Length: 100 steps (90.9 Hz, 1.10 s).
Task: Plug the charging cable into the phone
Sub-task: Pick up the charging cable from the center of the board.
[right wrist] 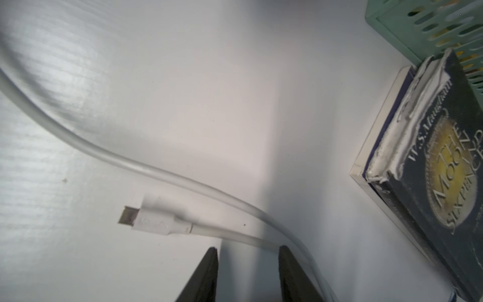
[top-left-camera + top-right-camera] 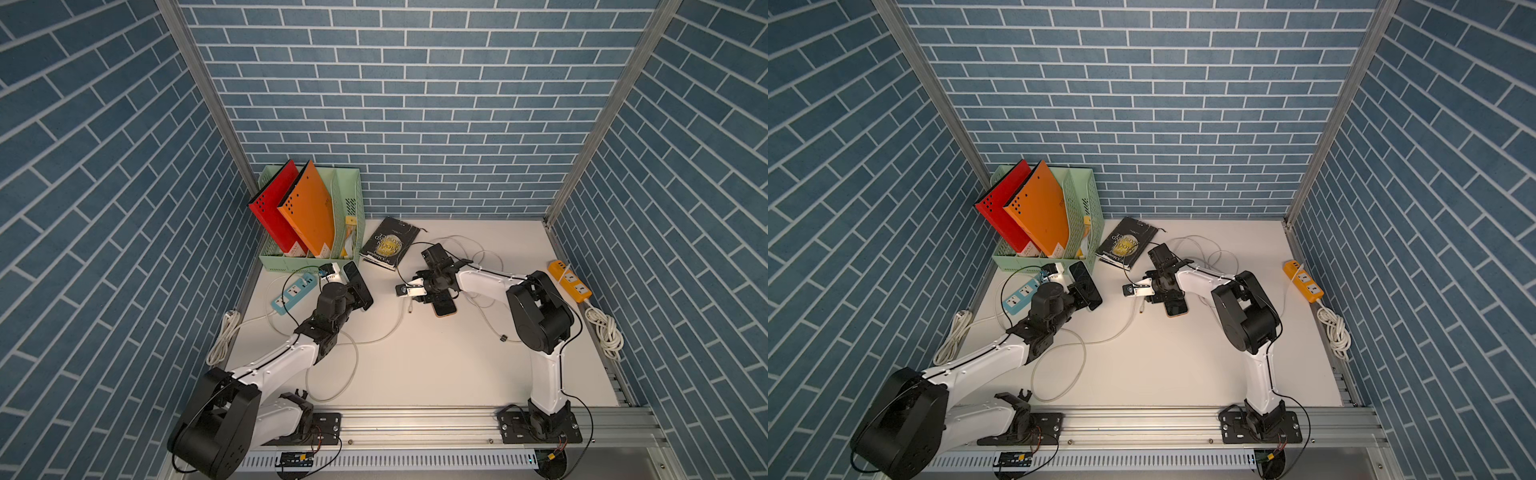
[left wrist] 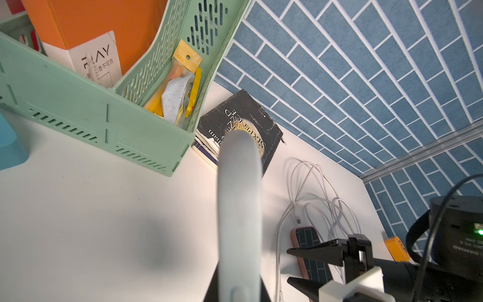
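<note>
Grip choice matters: the cable (image 1: pixel 130 163) is thin, limp and light, so pinching its stiff white plug (image 1: pixel 154 221) should stop it flopping. The plug lies flat mid-worktop (image 2: pixel 415 374), just beside the smooth phone (image 2: pixel 444 308), which may slide when pushed. The right claw (image 1: pixel 248 251) hangs spread behind the plug. The left claw (image 3: pixel 239 146) is closed on another phone, near the file rack (image 2: pixel 291 264).

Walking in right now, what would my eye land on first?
The red folder and orange folder leaning in the green rack, back left. Then the left arm and right arm, white and black, the right one bent over a phone mid-table amid loops of white cable.
</note>
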### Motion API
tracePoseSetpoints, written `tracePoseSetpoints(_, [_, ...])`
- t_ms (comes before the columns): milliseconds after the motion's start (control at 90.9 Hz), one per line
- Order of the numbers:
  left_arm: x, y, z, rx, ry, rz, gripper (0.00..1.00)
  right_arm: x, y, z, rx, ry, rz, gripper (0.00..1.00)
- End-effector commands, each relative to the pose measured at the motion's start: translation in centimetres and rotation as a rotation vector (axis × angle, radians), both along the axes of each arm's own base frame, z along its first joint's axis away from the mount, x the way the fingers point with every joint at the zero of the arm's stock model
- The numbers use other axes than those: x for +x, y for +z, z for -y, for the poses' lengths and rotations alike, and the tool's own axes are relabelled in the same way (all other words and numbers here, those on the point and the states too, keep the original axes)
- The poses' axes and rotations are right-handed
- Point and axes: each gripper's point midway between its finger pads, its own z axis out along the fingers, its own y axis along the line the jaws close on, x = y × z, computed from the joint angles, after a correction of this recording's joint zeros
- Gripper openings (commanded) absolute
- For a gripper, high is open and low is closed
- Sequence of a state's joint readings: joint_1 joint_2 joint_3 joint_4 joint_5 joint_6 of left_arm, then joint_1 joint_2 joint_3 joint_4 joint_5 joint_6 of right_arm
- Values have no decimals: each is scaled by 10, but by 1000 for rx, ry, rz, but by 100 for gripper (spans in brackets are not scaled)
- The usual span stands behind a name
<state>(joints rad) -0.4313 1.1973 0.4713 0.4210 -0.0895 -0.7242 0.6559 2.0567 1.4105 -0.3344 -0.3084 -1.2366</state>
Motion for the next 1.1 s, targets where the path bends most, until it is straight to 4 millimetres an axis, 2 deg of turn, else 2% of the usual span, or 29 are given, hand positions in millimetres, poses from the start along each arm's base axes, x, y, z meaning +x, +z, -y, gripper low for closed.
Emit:
tracePoseSetpoints(0, [10,29,0,-17,11,81,0,-10,-11,5,-41,112,-33,39])
tracePoseSetpoints(462, [10,23,-1,2,15,68,0,-31,-21,-4,-55,257,-147,40])
tracePoseSetpoints(506, [10,23,-1,2,14,66,0,-36,-34,-2,-73,261,-188,40])
tracePoseSetpoints(660, [10,19,0,4,6,56,0,-49,-46,-4,-126,282,-250,42])
tracePoseSetpoints(693, [14,28,2,-4,7,73,0,-52,-48,-5,-135,287,-261,43])
tracePoseSetpoints(770, [14,29,2,-4,8,74,0,-57,-54,-6,-161,290,-287,43])
tracePoseSetpoints(1089, [13,30,0,4,14,75,0,-55,-71,-16,-215,230,-346,42])
